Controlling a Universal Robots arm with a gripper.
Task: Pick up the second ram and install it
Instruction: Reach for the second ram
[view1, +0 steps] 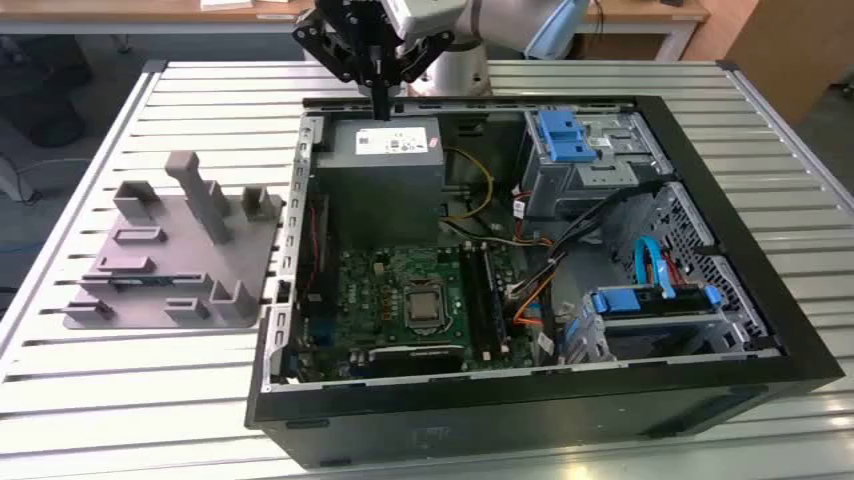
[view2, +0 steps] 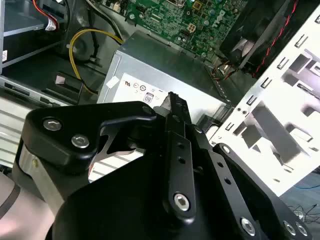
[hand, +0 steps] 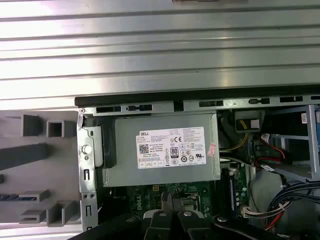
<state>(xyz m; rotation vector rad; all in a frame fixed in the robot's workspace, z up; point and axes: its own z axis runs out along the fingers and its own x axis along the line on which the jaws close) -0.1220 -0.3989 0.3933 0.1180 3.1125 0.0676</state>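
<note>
Jaws brought together, tip against tip as far as can be seen, and nothing held between. Part of the gripper (view1: 382, 112), with its black fingers (view2: 177, 145) pointing down over the open computer case (view1: 534, 405). Hangs just above the grey power supply (view1: 380, 180), close to the white label (hand: 171, 147), without touching it. In the exterior view, just below the power supply: the green motherboard (view1: 387, 285) with long black slots (view1: 478, 290). More to the exterior view's right: bright blue drive latches (view1: 567, 135) and loose cables (view1: 587, 225). Outside the case, on the exterior view's left: a grey fixture (view1: 160, 322) standing on the slatted metal table (view1: 134, 400). There, lying flat in a low holder of the fixture: the second ram (view1: 130, 277), a dark narrow strip, well apart from the gripper and not yet picked up.
</note>
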